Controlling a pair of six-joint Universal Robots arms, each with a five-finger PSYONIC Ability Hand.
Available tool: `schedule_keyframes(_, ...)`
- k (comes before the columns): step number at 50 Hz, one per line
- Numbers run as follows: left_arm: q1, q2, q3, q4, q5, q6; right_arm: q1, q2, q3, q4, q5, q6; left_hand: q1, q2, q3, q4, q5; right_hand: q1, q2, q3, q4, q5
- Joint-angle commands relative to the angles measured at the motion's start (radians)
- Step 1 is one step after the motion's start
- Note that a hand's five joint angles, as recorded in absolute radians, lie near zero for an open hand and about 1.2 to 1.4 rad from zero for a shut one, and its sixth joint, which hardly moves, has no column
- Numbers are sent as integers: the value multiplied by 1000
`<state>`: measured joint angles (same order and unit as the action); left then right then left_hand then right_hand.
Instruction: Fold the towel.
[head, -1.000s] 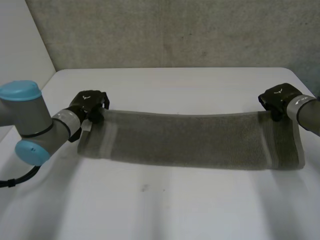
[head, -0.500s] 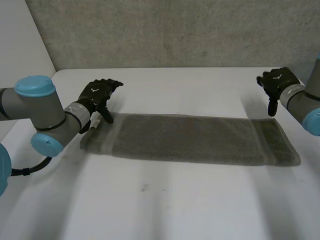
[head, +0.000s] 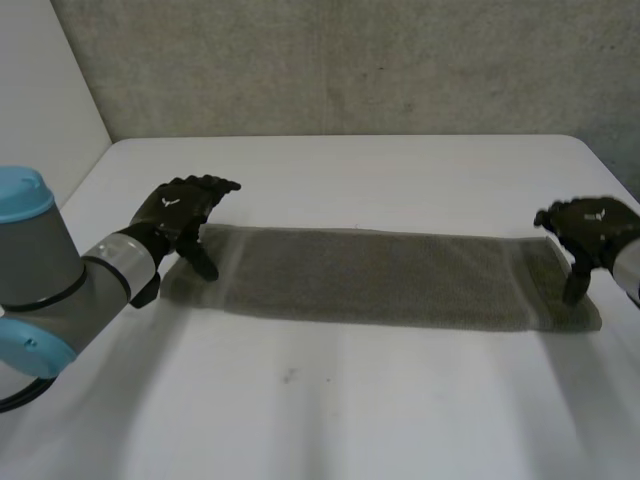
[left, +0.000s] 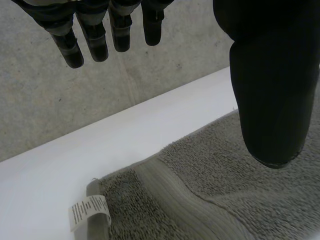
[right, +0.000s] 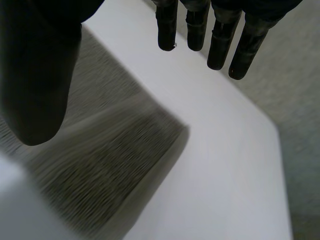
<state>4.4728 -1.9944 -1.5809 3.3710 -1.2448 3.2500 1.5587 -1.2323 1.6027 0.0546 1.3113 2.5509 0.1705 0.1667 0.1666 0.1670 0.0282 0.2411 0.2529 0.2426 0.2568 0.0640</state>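
Left hand (head: 178, 212) fingers straight and spread, holding nothing, thumb pointing down over left end of grey towel (head: 370, 280). Right hand (head: 592, 228) same, spread and empty, thumb over towel's right end by the far corner. Towel lies flat as a long strip across white table (head: 350, 410), white label (left: 89, 212) at the corner near left hand

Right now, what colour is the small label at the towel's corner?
White, with dark print; the label shows best in the left wrist view.
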Motion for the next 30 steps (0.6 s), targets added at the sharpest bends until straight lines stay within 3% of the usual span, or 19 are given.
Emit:
schedule_keyframes(1,6,17,-50,24,1,-1,-68,11,111,-88,-59,-20,4,8,8,8,-28,125,113,124,110,128)
schedule_keyframes(11,10,17,-63,39,1,-3,-88,132,131,-220,-60,-75,4,8,8,8,-28,375,363,374,360,378)
schedule_keyframes(16,5,17,-65,39,-1,-3,-112,177,112,-217,-50,-121,4,8,8,8,-28,961,949,960,945,964)
schedule_keyframes(17,5,17,-65,39,-1,-3,-112,177,112,-217,-50,-121,4,8,8,8,-28,962,951,961,947,965)
schedule_keyframes(18,3,17,-65,39,-1,-3,-121,180,103,-217,-40,-126,4,8,8,8,-28,1153,1141,1152,1138,1156)
schedule_keyframes(30,5,20,-68,39,-1,-3,-273,129,-87,-208,135,-150,4,8,8,8,-28,1155,1143,1154,1139,1158)
